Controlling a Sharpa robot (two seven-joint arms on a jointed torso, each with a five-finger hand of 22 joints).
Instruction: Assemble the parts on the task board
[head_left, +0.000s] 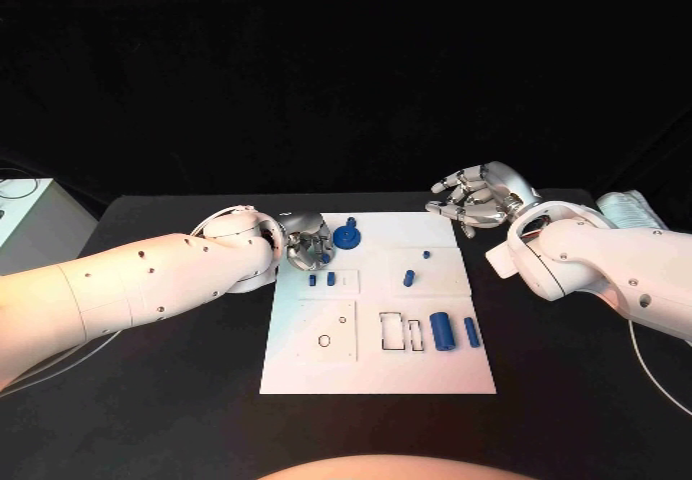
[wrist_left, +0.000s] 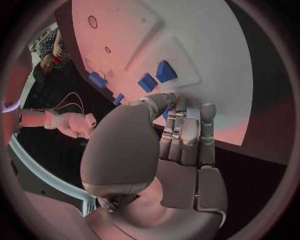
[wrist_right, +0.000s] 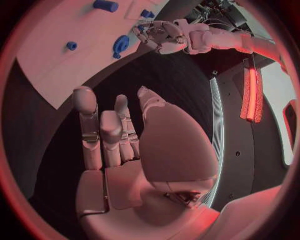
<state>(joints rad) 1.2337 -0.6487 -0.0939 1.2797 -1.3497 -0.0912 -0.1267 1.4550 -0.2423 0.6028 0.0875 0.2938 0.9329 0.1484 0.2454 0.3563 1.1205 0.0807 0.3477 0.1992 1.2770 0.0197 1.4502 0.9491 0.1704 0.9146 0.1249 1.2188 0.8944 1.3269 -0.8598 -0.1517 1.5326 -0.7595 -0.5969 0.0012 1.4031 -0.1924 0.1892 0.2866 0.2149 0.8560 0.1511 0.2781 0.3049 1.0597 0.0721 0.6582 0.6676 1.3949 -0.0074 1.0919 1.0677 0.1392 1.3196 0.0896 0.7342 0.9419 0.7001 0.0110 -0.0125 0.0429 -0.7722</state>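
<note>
The white board (head_left: 378, 345) is lying in the middle of the black table (head_left: 173, 420). The left hand (head_left: 306, 243) is reaching in at the board's far left corner, next to a round blue wheel-shaped part (head_left: 348, 237) standing there. In the left wrist view its fingers (wrist_left: 187, 131) are lying close together and extended toward the board edge; whether they are touching or pinching a part cannot be told. The right hand (head_left: 482, 197) is hovering above the table off the board's far right corner, fingers (wrist_right: 87, 127) loosely spread and holding nothing. Two small blue pegs (head_left: 322, 280) are sitting just near the left hand, another peg (head_left: 408, 278) mid-board, and two blue cylinders (head_left: 454, 332) are lying side by side toward the board's near right
</note>
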